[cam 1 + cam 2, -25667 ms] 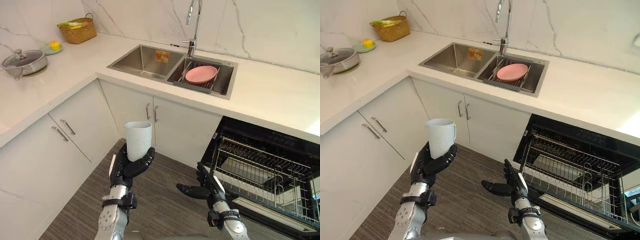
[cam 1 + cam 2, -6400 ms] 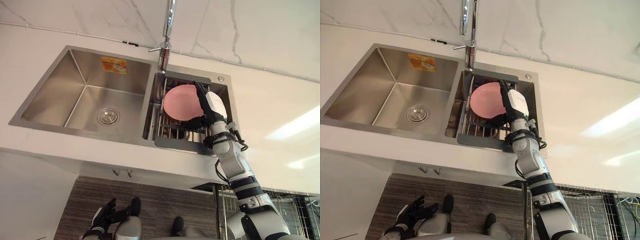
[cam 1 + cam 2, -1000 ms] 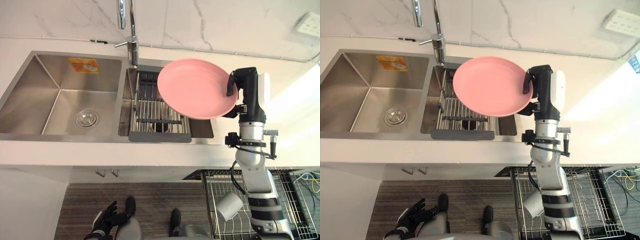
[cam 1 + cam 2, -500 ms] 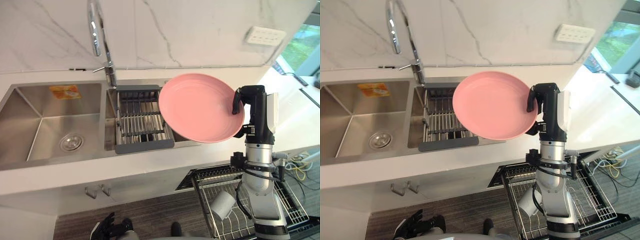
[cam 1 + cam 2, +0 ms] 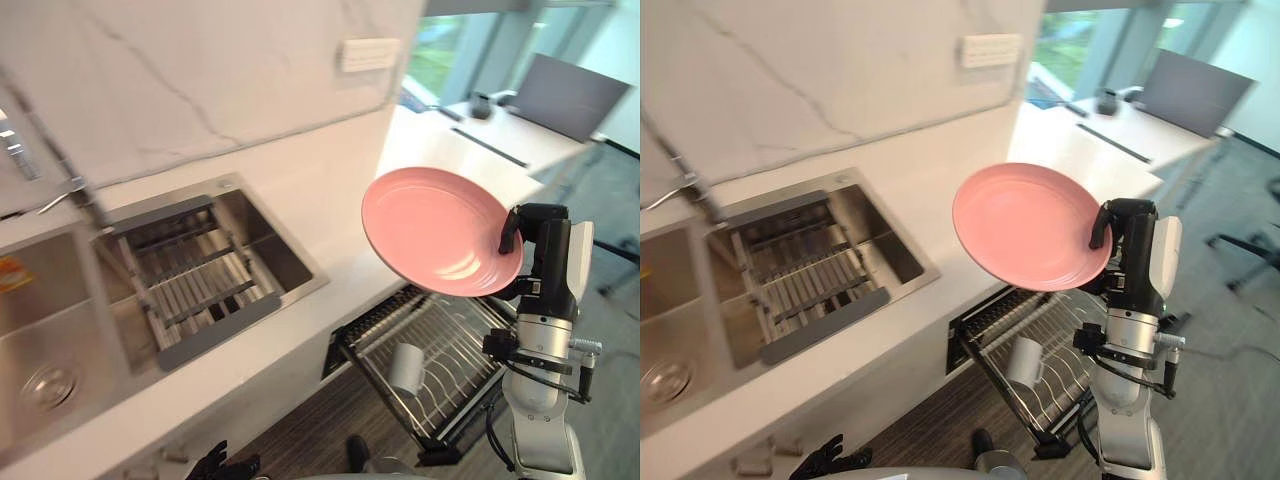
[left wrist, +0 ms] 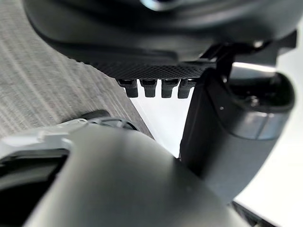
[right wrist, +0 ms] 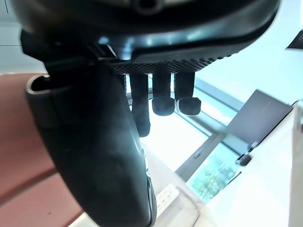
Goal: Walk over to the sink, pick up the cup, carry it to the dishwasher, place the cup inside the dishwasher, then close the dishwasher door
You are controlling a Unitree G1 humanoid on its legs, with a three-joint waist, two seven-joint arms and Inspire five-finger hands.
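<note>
My right hand point(image 5: 545, 250) is raised at the right and is shut on the rim of a pink plate point(image 5: 440, 228), which it holds tilted in the air. In the right wrist view the thumb point(image 7: 94, 156) presses on the plate point(image 7: 19, 142) and the fingers show against the bright window. Below the plate the dishwasher's wire rack point(image 5: 465, 335) is pulled out, and a white cup point(image 5: 405, 366) lies in it. My left hand point(image 5: 825, 462) hangs low over the floor at the bottom edge, with its fingers straight.
The steel sink point(image 5: 265, 245) with a grey drying rack point(image 5: 185, 285) sits in the white counter point(image 5: 330, 190) at the left, under a marble wall. A desk with a laptop point(image 5: 570, 95) stands at the far right, and wood-pattern floor point(image 5: 930, 420) lies below.
The whole view has swung to the right, so the sink has slid left. The plate stays in my right hand and now hangs over the pulled-out rack instead of beside the sink.
</note>
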